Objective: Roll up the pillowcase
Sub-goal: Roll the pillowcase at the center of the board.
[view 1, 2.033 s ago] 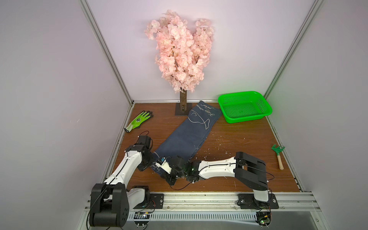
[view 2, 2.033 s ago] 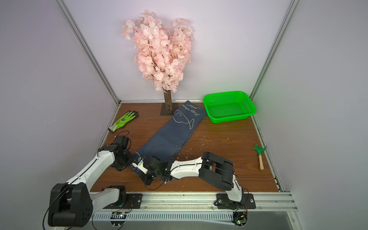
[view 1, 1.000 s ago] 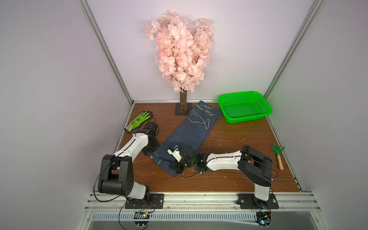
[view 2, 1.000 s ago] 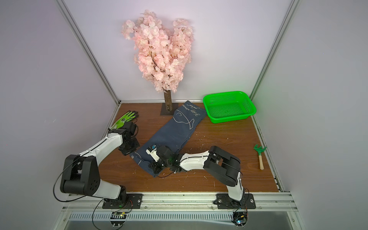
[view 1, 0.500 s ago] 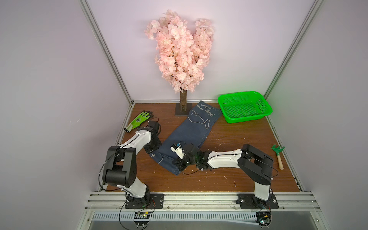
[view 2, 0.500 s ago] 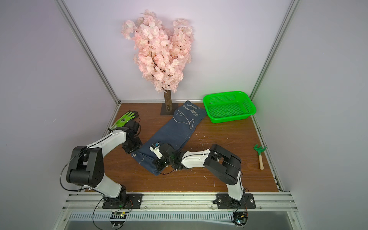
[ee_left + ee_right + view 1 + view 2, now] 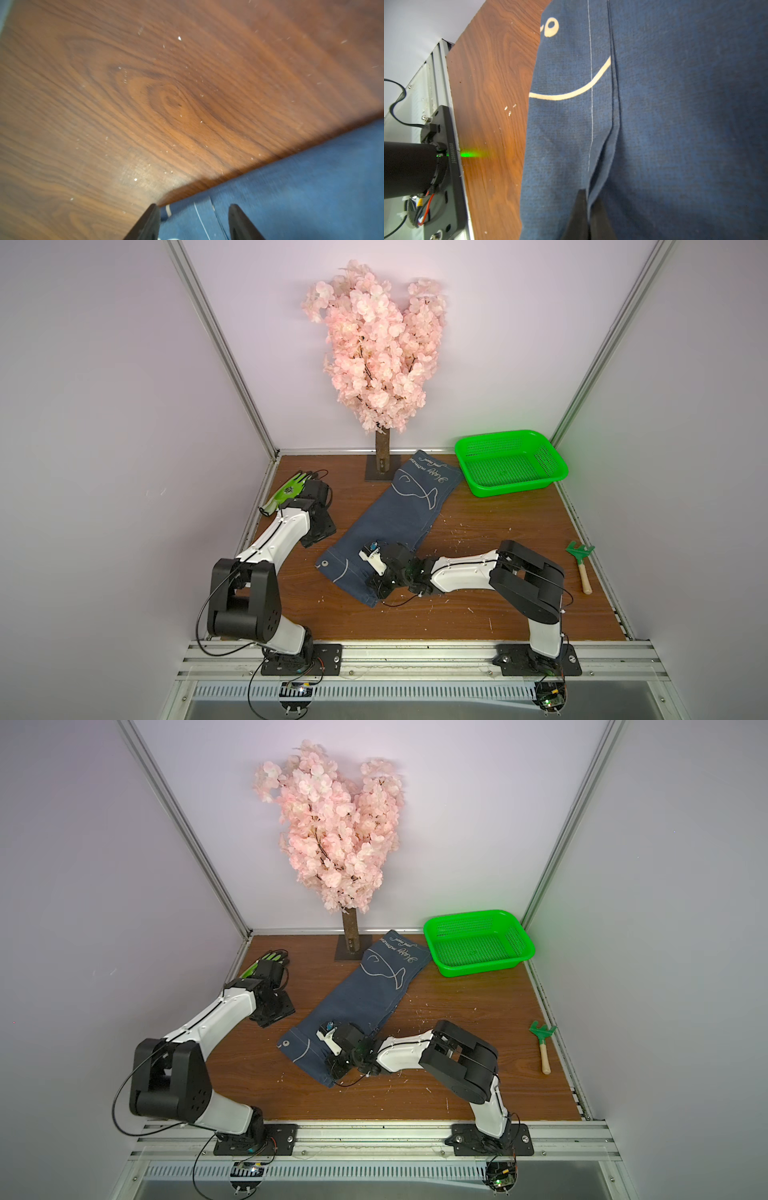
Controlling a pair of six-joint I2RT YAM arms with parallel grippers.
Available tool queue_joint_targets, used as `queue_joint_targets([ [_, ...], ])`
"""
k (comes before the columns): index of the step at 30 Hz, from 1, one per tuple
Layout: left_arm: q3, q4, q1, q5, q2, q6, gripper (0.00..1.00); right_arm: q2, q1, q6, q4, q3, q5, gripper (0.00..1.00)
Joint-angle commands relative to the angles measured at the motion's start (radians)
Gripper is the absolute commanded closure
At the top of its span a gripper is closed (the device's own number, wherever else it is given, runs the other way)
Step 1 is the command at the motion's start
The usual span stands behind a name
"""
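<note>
The pillowcase (image 7: pixel 399 514) lay diagonally across the wooden table (image 7: pixel 478 531), its near end folded over once and its far end between the blossom tree (image 7: pixel 382 448) and the green basket (image 7: pixel 511 464). The right gripper (image 7: pixel 588 199) pinched a fold at its near end. The left gripper (image 7: pixel 193 205) hung spread at its side edge, near the glove (image 7: pixel 287 492).

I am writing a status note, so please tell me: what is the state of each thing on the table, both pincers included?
pillowcase: near end folded over once, the rest flat
right pincer: shut on a pillowcase hem fold
left pincer: open, holding nothing
green basket: upright, empty
work glove: lying flat
small garden rake: lying flat
blossom tree: upright
</note>
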Motion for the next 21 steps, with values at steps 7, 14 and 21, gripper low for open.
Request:
queue_joint_targets([
  [7, -0.28, -0.015, -0.007, 0.105, -0.202, -0.085, 0.43, -0.015, 0.003, -0.028, -0.007, -0.019, 0.044, 0.87],
  [14, -0.367, 0.081, -0.007, 0.16, -0.199, -0.113, 0.44, -0.024, 0.007, -0.038, -0.019, -0.018, 0.061, 0.84],
  [21, -0.466, 0.204, -0.006, 0.199, -0.179, -0.134, 0.45, -0.051, 0.015, -0.065, -0.038, -0.021, 0.1, 0.82],
])
